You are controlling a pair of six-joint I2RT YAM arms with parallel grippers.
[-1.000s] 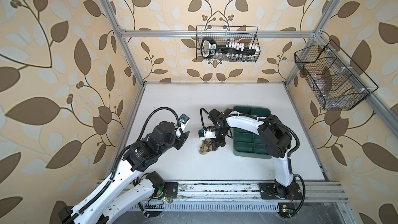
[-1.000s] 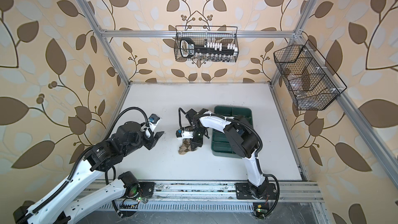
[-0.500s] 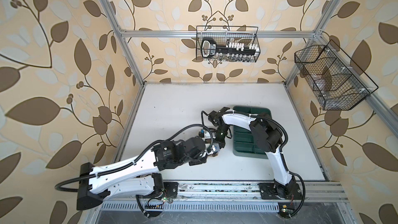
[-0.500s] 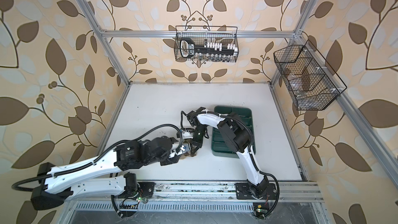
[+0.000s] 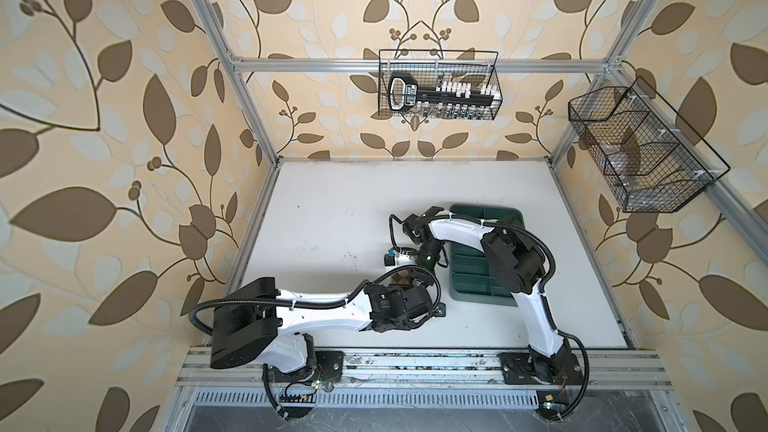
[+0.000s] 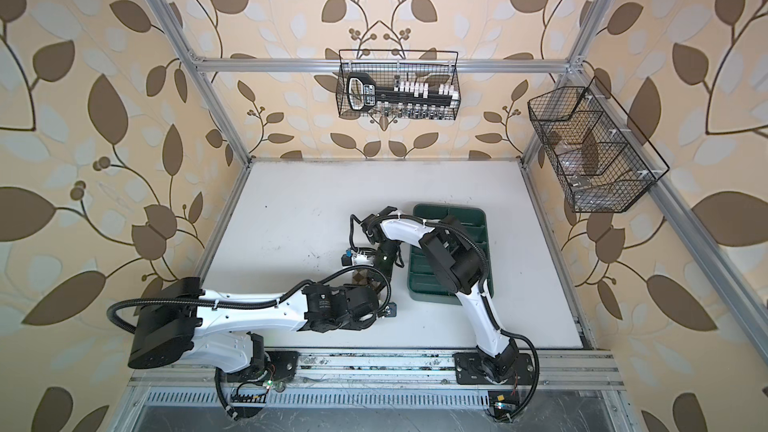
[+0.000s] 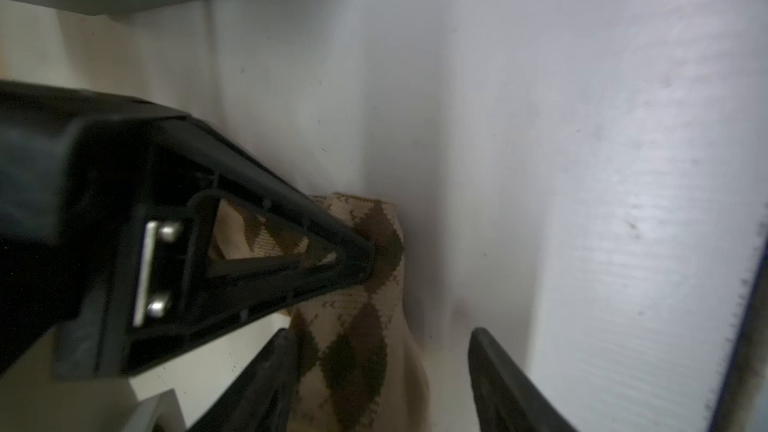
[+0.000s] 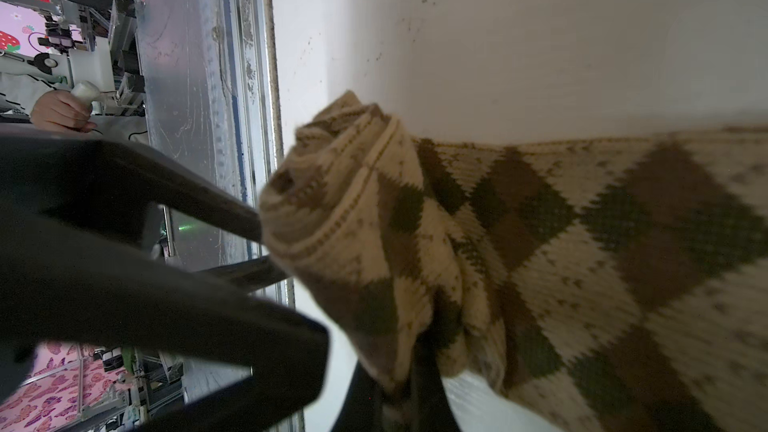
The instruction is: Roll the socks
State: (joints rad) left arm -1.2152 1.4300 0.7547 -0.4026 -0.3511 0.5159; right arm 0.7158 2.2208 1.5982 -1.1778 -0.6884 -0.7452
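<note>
On the white table [image 5: 332,209] beside the green tray [image 5: 473,300], your right gripper [image 7: 368,261] pinches the bunched tan argyle sock [image 7: 353,351]; your left gripper [image 7: 382,332] straddles it, jaws spread.

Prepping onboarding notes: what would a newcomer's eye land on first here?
The tan argyle sock in the middle of the table, beside the green tray. The right gripper is shut on it, and the left gripper has its fingers open astride it. Loud leaf wallpaper covers the walls all round.
</note>
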